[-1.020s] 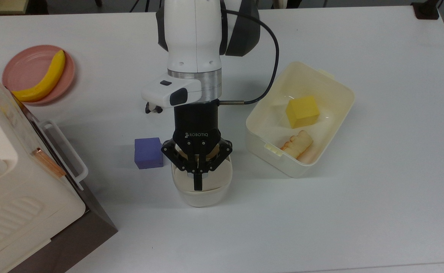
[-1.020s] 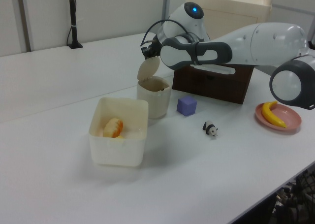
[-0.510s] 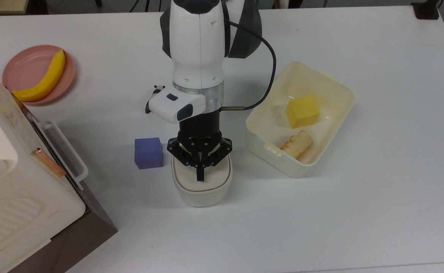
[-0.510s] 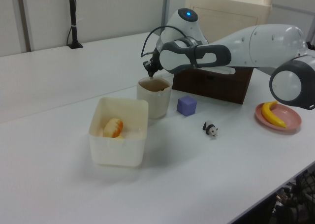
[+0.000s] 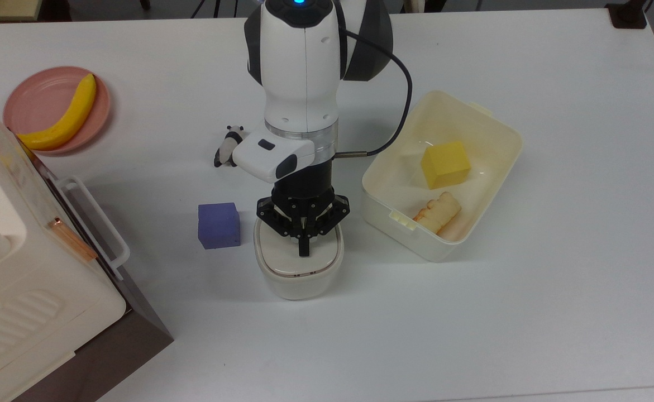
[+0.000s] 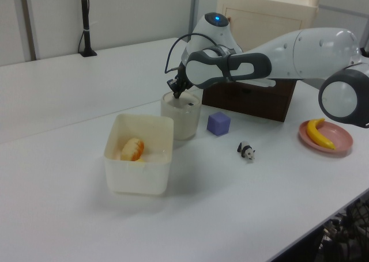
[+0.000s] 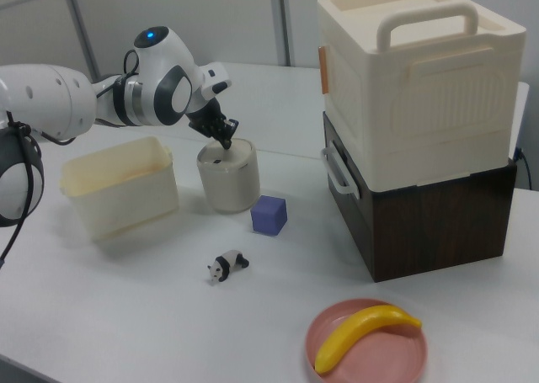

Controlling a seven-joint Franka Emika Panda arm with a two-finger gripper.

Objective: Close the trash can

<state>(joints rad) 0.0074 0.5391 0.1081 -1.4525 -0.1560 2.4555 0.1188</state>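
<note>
While jaws [image 5: 303, 252] press down, trash can [image 5: 299, 279] directly beneath, lid flat

The gripper [image 5: 303, 245] is placed on the lid of the trash can [image 5: 297, 276], fingers together. In the top view, a purple cube [image 5: 218, 224] is found just beside the jaws on the left and a tub [image 5: 488, 134] near on the right. Bare table [image 5: 416, 335] is left below the can. A toy panda [image 5: 227, 152] lies behind, beside the wrist.
</note>
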